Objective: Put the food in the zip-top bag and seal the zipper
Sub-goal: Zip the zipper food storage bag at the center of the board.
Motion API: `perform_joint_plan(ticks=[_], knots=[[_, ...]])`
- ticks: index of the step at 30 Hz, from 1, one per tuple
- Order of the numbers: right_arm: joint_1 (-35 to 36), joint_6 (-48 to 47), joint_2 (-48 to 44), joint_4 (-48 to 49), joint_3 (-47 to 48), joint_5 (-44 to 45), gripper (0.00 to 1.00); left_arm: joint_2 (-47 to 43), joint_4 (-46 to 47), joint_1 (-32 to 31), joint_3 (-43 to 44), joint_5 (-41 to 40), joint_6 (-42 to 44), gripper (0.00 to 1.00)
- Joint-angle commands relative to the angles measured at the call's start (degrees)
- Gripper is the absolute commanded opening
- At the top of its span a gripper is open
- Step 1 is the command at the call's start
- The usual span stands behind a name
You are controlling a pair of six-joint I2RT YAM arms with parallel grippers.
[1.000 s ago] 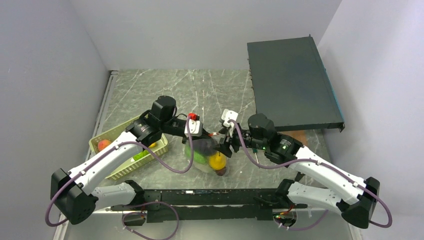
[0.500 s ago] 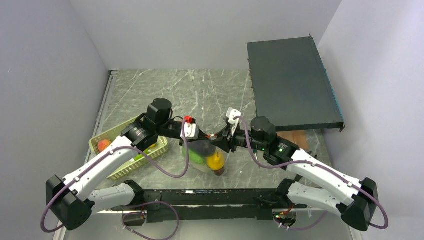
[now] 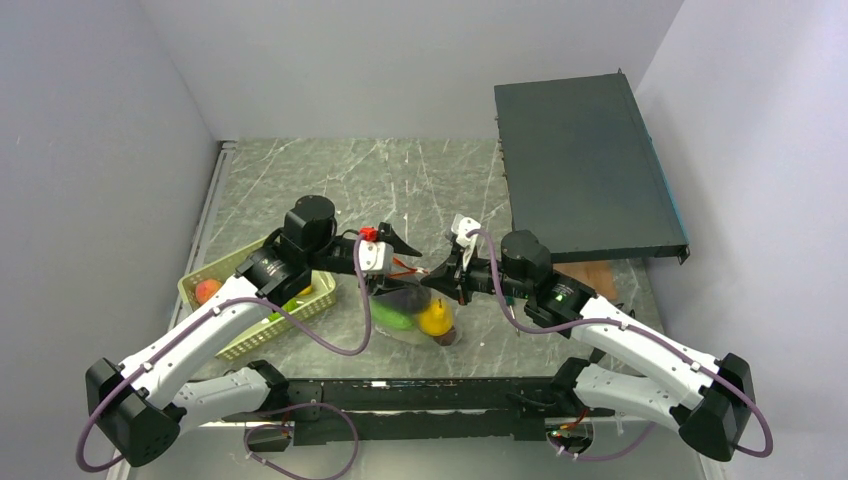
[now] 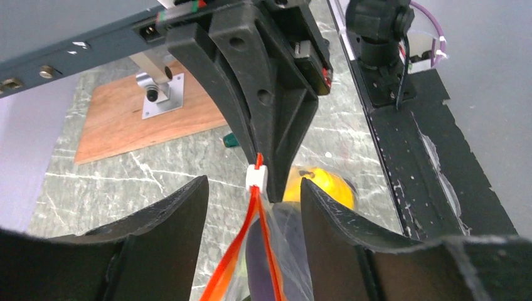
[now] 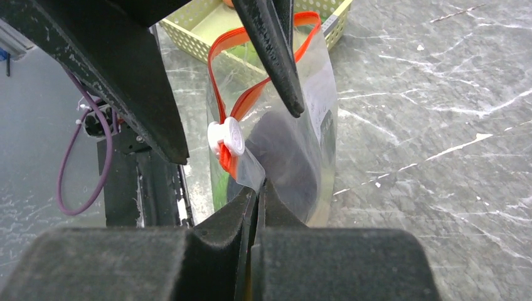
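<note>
Zip-top bag [image 5: 320,81]: clear, crinkly, red-orange-rimmed plastic

No legible text or labels

Left end effector [image 4: 252,180] now wide, off the zipper [image 4: 232,254]; right end effector [image 5: 257,188] now tight on the zip-top bag [image 5: 313,106] corner.
</note>
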Motion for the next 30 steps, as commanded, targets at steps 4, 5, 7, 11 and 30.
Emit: perform_joint_plan(ticks=[4,5,7,11,30], knots=[[-0.18,-0.16,-0.62,2.00,2.60,-1.59,0.00,0.64,6.03,0.09,0.50,-1.49,-4.36,0.53],[-0.25,-0.30,-0.56,1.87,2.69,-1.55,0.00,0.55,6.10,0.06,0.49,-1.22,-4.53,0.52],[-0.26,-0.52,-0.38,1.72,3.01,-1.30,0.00,0.42,6.18,0.12,0.22,0.02,-4.30,0.51],[-0.24,-0.49,-0.50,1.72,3.08,-1.42,0.00,1.07,4.52,0.08,0.94,2.17,-3.47,0.41],[-0.25,-0.37,1.76,2.22,4.90,-3.75,0.24,0.66,2.32,0.09,1.49,4.81,-1.05,0.00]])
